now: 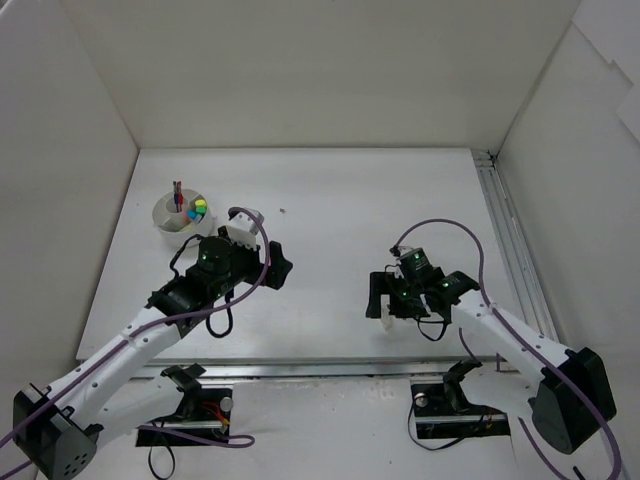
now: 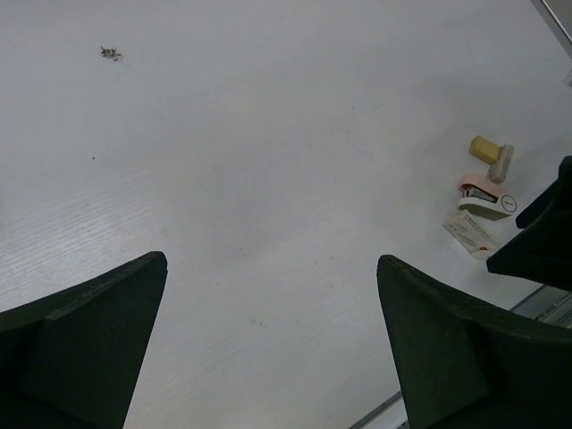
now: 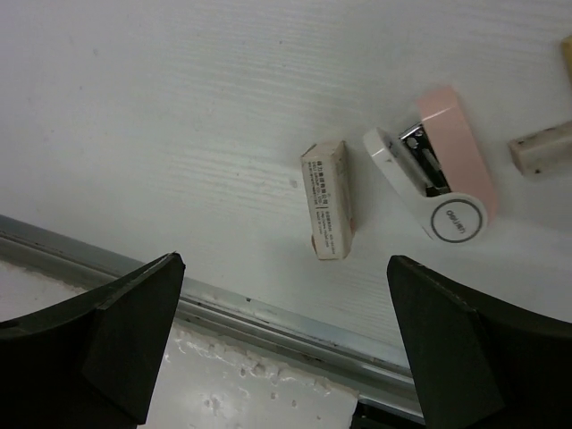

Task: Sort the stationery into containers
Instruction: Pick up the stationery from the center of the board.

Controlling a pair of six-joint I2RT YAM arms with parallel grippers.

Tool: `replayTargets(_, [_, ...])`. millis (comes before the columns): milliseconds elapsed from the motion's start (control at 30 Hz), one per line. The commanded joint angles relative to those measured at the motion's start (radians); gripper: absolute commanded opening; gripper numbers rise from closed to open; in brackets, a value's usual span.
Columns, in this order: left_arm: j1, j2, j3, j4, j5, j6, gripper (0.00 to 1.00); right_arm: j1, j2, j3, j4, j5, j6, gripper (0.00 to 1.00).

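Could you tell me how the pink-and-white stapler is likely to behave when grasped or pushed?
The stapler looks like rigid plastic, so it should keep its shape. Lying on a flat side, it would probably slide rather than roll. Its hinged halves gape slightly, so squeezing may close them.

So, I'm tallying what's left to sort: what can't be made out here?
Top view: the stapler, mostly hidden beneath the right gripper.
Top view: the tub's contents, too small to count.
Right wrist view: beige eraser, cut off by the right edge.
Right wrist view: print on the small box, too small to read.
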Motion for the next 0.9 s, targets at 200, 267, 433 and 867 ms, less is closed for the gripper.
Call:
replayTargets(200, [-0.028,-0.027,0.028,0.034,-0.011,0.019,0.99,0.109,0.192,0.027,0.122,0.038,0.025,0.81])
replayTargets(267, [-0.028,-0.03,0.031,0.027,-0.018,0.021,0.99,0.112,0.222,0.031,0.12,0.072,0.035,0.68])
replayTargets(433, [-0.038,-0.054,0.028,0.008,-0.032,0.018,0.99,0.116,0.259,0.024,0.119,0.111,0.077,0.38])
replayTargets(867, [-0.038,-0.024,0.048,0.065,0.156,-0.001,0.99,0.121,0.045,0.05,0.125,-0.033,-0.08,0.13])
